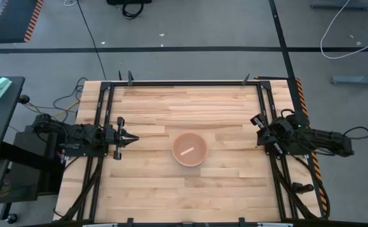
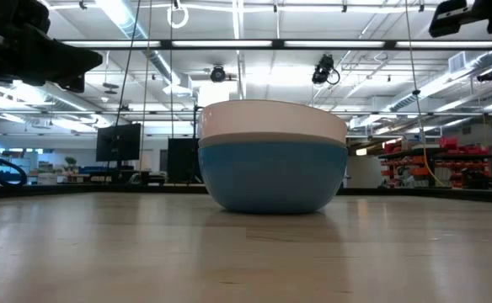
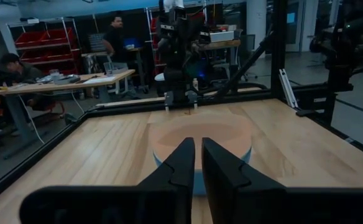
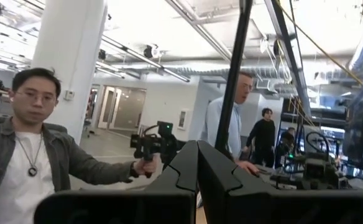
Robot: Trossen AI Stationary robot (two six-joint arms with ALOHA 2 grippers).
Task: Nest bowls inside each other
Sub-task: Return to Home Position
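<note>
The bowls stand nested in one stack at the table's middle. From above, only the salmon pink bowl [image 1: 189, 149] shows, as the innermost one. The low view has the blue bowl [image 2: 271, 181] resting on its base on the wood, with a pale pinkish rim [image 2: 271, 126] rising out of it. No grey bowl can be made out on its own. My left gripper [image 1: 132, 139] is shut at the table's left side, pointing at the stack [image 3: 200, 134] and well clear of it. My right gripper [image 1: 258, 121] is shut at the right edge, with its shut fingers [image 4: 197, 163] aimed into the room.
A black frame [image 1: 184, 82] runs round the wooden table [image 1: 190, 189]. People [image 4: 26, 149] stand and sit beyond the table, one of them holding a hand-held device. Bare wood lies on all sides of the stack.
</note>
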